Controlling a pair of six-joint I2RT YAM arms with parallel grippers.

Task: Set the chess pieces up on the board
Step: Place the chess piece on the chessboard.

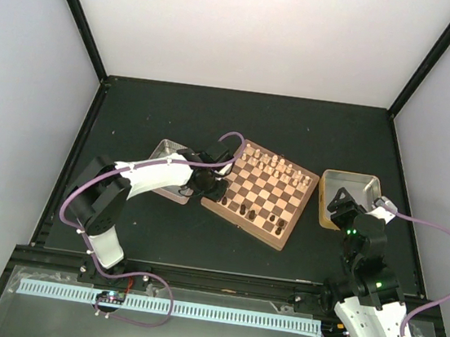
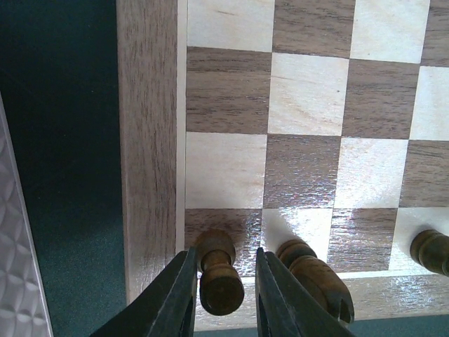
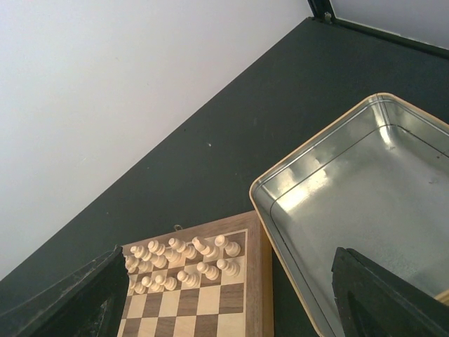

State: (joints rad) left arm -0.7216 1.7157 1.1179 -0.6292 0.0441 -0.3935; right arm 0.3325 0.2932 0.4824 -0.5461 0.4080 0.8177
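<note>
Board (image 1: 264, 194): middle of the tabletop (image 1: 215, 118), set askew
Cream chessmen (image 1: 275, 165): on the board's 12 o'clock rows
Chess pieces (image 1: 262, 215): along the board's 6 o'clock edge
Left tray (image 1: 166, 150): just beside the board, at its 9 o'clock
Right tray (image 1: 352, 175): just beside the board, at its 3 o'clock
Left gripper (image 2: 223, 281): over the board's 9 o'clock corner, one piece between its fingers
Right gripper (image 1: 342, 206): above the right tray's 6 o'clock rim

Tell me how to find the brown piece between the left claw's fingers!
Look at the wooden chessboard in the middle of the dark table. On its corner square beside the left claw stands one small dark brown piece. Its neighbour is fatter with a slit on top; this one is slimmer, without a slit.
</note>
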